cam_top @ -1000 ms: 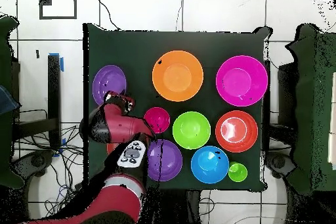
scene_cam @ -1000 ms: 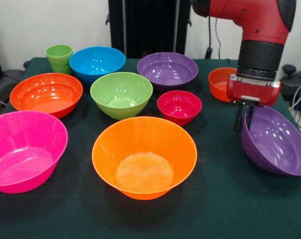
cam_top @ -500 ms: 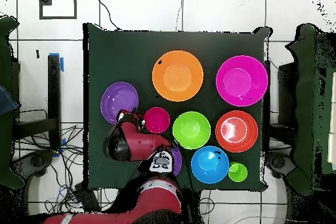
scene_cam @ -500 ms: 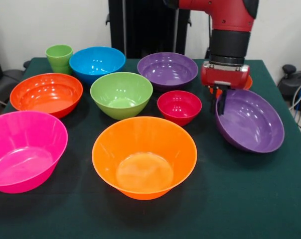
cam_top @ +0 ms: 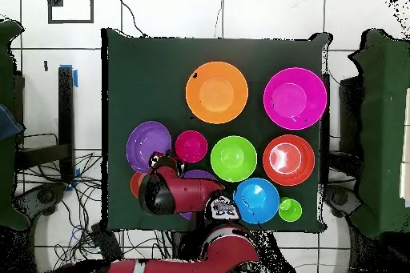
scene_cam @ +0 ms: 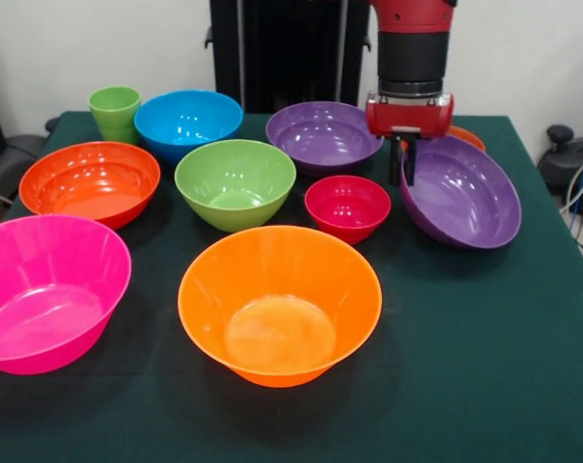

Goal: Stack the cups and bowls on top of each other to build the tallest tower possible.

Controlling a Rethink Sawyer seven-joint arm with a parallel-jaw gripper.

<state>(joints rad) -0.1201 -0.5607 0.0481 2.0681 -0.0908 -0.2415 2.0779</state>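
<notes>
Holding a purple bowl by its rim, tilted, at the robot-side of the table

My gripper (scene_cam: pixel 402 164) is clenched on the rim of a purple bowl (scene_cam: pixel 462 204), which hangs tilted with its open side turned toward the camera across the table. In the overhead view the same bowl (cam_top: pixel 149 145) sits just beside the small magenta-red bowl (cam_top: pixel 191 146), and my arm (cam_top: pixel 172 194) comes in from the bottom edge, covering part of what lies beneath it.

Behind the held bowl, an edge of a red-orange bowl (scene_cam: pixel 465 138) peeks out; most of it is hidden. The second purple bowl (scene_cam: pixel 324 134) rests upright on the green tablecloth (scene_cam: pixel 485 367), just left of my gripper in the front view. The small magenta-red bowl (scene_cam: pixel 347 206) stands in front of it, near the held bowl but apart from it.

The green bowl (scene_cam: pixel 235 182) is in the middle of the table, with the blue bowl (scene_cam: pixel 188 120) behind it and the light-green cup (scene_cam: pixel 115 112) at the far left corner, just beside the blue bowl. A wide red-orange bowl (scene_cam: pixel 90 181) sits to the left, the pink bowl (scene_cam: pixel 48 289) nearer the camera on that side, and the large orange bowl (scene_cam: pixel 280 301) front and centre. All of these stand open side up, each on its own; nothing is stacked.
</notes>
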